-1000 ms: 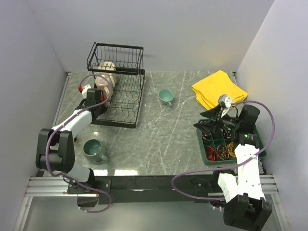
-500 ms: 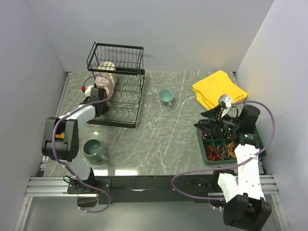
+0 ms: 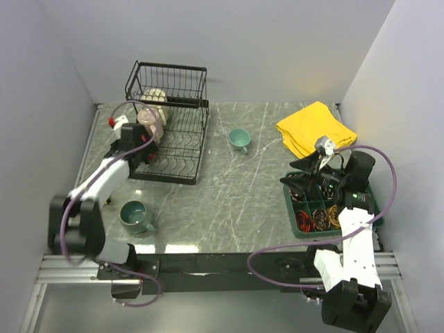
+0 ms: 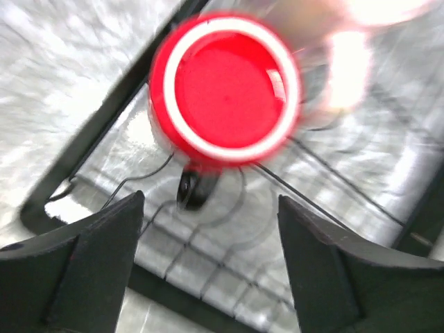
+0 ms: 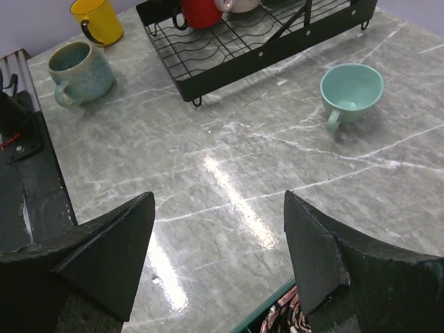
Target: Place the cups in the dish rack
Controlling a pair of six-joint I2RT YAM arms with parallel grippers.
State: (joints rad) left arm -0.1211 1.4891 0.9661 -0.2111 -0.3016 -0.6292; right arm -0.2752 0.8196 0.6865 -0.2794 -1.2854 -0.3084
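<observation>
- While the left gripper (image 4: pixel 208 267) hangs over the black wire dish rack (image 3: pixel 182 149), its jaws stand wide apart and hold nothing.
- The red ceramic mug (image 4: pixel 225 87) sits on the rack wires, clear of both fingers; that view is blurred.
- The right gripper (image 5: pixel 218 257) is also spread wide and empty, above the grey marble table (image 5: pixel 229 173).
- The small teal cup (image 5: pixel 350 90), grey-green mug (image 5: pixel 78 69) and yellow mug (image 5: pixel 97 19) stand on the table, outside the rack.

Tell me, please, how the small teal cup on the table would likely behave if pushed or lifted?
The small teal cup looks glazed, so it may be slippery to grip. Low, wide and upright, it would probably slide over the smooth, shiny table rather than tip. Its side handle might make it turn when pushed.
</observation>
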